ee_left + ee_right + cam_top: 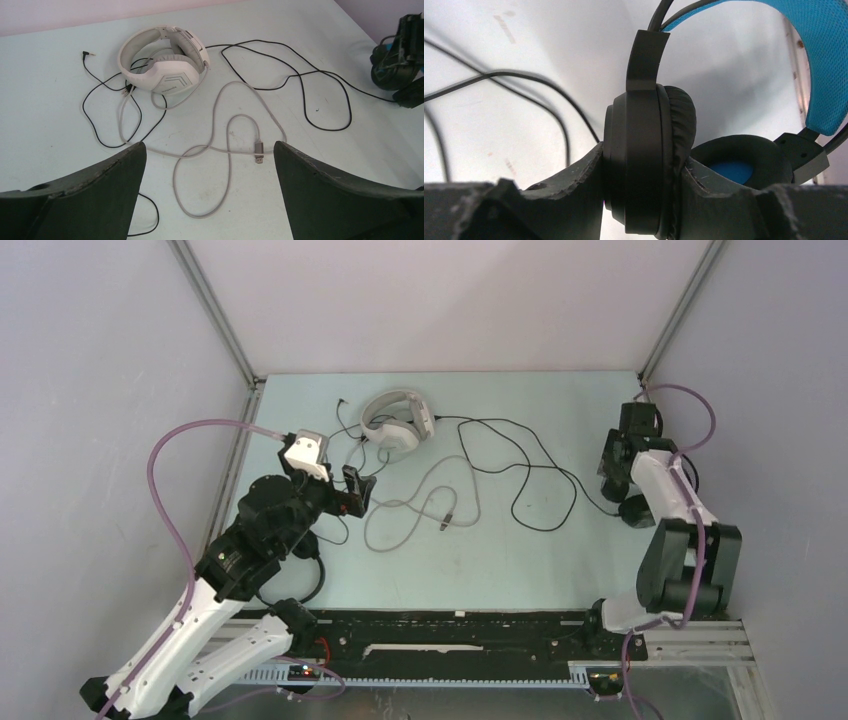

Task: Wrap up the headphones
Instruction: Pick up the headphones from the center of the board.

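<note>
The white-grey headphones (395,422) lie at the back centre, also in the left wrist view (162,60). Their grey cable (420,505) loops loosely toward the front and ends in a USB plug (258,150). My left gripper (358,490) is open and empty, above the cable loops (209,145). My right gripper (642,155) is shut on one ear cup of the black headphones with blue accents (644,125), at the right edge (636,510). Their black cable (520,470) trails left. A slim black headband (321,580) shows partly under my left arm.
A thin black cable (100,125) with a jack plug (85,53) lies tangled left of the white headphones. Grey walls and metal frame posts (215,310) close in the table on three sides. A black rail (450,630) runs along the near edge.
</note>
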`<state>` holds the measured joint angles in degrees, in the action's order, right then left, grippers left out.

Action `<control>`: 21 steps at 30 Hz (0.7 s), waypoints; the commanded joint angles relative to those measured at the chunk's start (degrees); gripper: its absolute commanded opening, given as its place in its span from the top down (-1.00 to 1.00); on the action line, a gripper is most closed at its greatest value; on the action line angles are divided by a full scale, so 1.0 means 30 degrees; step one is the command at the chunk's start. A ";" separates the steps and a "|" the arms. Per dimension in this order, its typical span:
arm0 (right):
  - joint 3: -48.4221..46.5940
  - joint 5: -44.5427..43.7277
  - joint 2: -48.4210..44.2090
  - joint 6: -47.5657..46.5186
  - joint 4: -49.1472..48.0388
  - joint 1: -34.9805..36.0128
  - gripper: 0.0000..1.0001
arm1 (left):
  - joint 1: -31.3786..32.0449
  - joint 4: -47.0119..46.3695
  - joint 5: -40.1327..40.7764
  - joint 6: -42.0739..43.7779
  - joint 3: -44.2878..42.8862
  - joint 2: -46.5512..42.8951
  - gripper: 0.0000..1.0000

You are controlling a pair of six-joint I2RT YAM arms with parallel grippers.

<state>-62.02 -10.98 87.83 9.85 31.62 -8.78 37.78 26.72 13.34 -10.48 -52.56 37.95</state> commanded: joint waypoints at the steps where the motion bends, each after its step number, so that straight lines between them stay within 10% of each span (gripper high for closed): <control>1: -0.2353 -0.1737 -0.3891 -0.0830 -0.0562 0.1486 0.16 | -0.0229 -0.0588 0.0153 0.0036 -0.0624 -0.0008 -0.99; 7: -0.3663 -0.1354 -0.7250 -0.1645 -0.1573 0.2865 0.18 | -0.0358 -0.0712 0.0057 -0.0015 -0.0541 -0.0061 -1.00; 21: -0.3571 0.9738 -1.2152 -0.1195 -0.3666 0.7286 0.23 | -0.0422 -0.1000 -0.0072 -0.0125 -0.0379 0.0280 -1.00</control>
<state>-71.02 4.32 53.60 7.53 26.74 10.02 36.91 26.06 12.86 -10.50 -52.56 38.24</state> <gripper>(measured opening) 0.435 0.996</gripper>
